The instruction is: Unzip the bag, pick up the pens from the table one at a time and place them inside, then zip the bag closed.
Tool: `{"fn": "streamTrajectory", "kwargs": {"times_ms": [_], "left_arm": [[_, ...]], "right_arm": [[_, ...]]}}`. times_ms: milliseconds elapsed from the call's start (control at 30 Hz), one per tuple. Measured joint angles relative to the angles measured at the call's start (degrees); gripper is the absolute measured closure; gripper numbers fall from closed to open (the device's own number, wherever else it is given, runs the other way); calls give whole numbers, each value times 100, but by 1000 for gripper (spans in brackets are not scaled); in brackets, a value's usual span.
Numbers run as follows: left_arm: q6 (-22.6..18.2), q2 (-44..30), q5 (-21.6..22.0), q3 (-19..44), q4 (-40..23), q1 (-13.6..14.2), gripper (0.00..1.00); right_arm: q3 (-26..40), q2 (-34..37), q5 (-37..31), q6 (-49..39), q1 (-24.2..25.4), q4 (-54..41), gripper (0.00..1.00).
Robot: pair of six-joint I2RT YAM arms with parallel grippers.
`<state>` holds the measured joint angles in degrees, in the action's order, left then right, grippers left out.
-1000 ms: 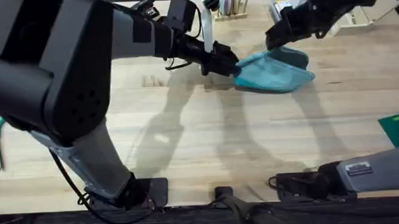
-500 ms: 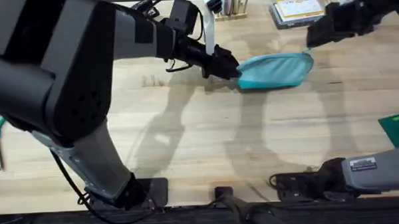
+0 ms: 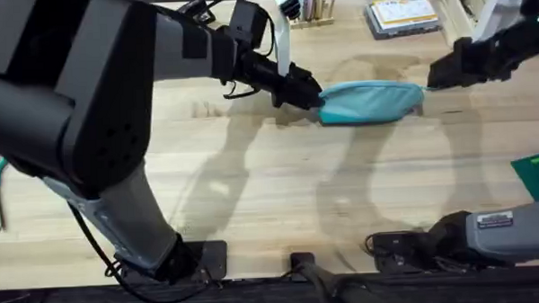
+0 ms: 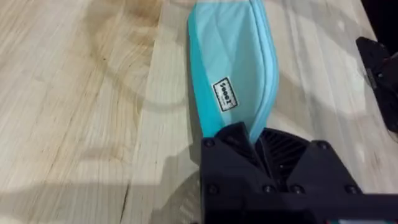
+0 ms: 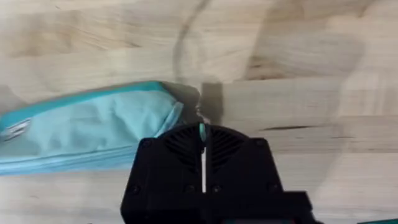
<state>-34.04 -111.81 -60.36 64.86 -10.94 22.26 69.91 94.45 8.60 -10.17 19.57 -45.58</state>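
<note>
Now my left claw pinches the bag at its 9 o'clock end on the worktop; my right claw clamps the pull tab. Overpulling could tear the fabric free.

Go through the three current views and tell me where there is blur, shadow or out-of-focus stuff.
Overhead: the left arm looms large, dark and soft-edged under the camera; both arms cast broad grey shadows on the table. Left wrist: the bag is sharp, the left tool slightly soft. Right wrist: the bag and wood grain are smeared by motion blur; a dark shadow sits beside the bag's end.
</note>
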Motion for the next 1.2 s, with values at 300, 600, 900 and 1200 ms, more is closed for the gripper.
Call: {"fn": "streamTrajectory", "kwargs": {"times_ms": [300,600,900,1200], "left_arm": [[0,0,26,0,-27,0,957],[0,0,110,-11,-44,-39,957],[0,0,127,-11,-44,-39,957],[0,0,129,-11,-42,-39,957]], "right_arm": [[-321,-136,136,-17,26,345,969],[-330,-1108,749,-59,17,292,25],[-330,-2361,575,-415,-1011,-329,4],[-330,-3083,-112,-617,-1844,-920,4]]}}
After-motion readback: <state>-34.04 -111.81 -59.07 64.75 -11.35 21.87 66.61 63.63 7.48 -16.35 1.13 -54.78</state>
